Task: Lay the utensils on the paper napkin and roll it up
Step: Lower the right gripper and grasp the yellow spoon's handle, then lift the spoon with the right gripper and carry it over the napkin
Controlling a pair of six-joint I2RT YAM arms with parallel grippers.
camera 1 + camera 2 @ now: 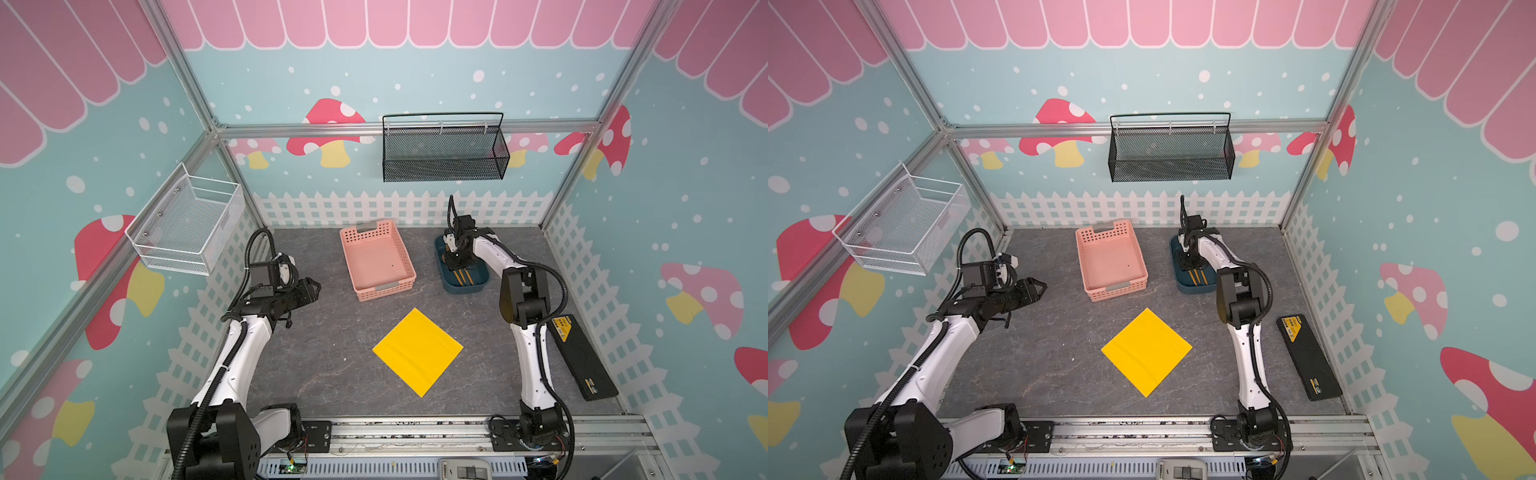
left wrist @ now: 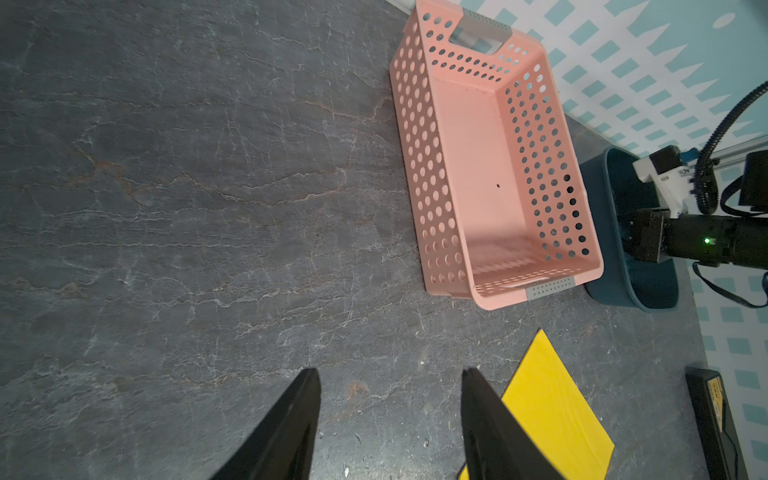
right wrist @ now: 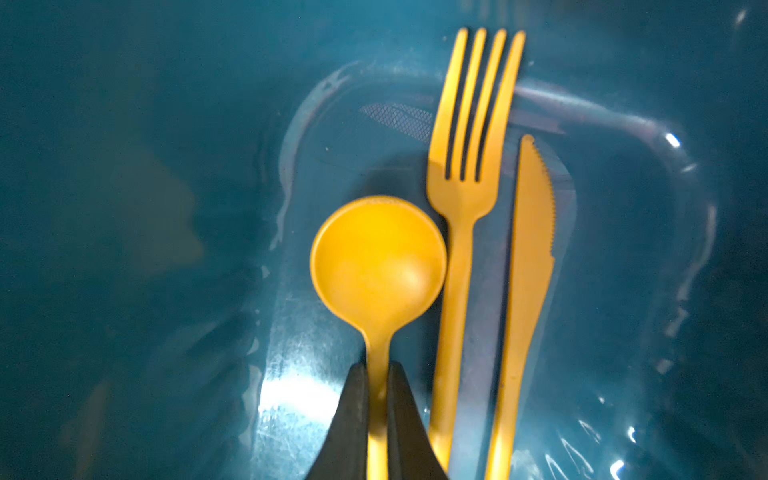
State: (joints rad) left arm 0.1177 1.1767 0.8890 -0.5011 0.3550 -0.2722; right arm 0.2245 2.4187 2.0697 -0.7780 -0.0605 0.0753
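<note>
Right gripper [image 3: 377,368] pinches one spoon [image 3: 376,259] by its handle, beside one fork [image 3: 461,199] and one knife [image 3: 530,249] in one blue tub [image 3: 124,208]. One napkin [image 1: 417,352] lies flat mid-table. Left gripper [image 2: 390,372] hangs spread.

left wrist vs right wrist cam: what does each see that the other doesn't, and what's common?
Left wrist only: the open left pincer, the pink basket, the paper napkin and the black case.
Right wrist only: the spoon, fork and knife lying side by side, with the right pincer shut on the spoon's handle.
Both: the blue tub, seen from outside in the left wrist view and from inside in the right wrist view.
</note>
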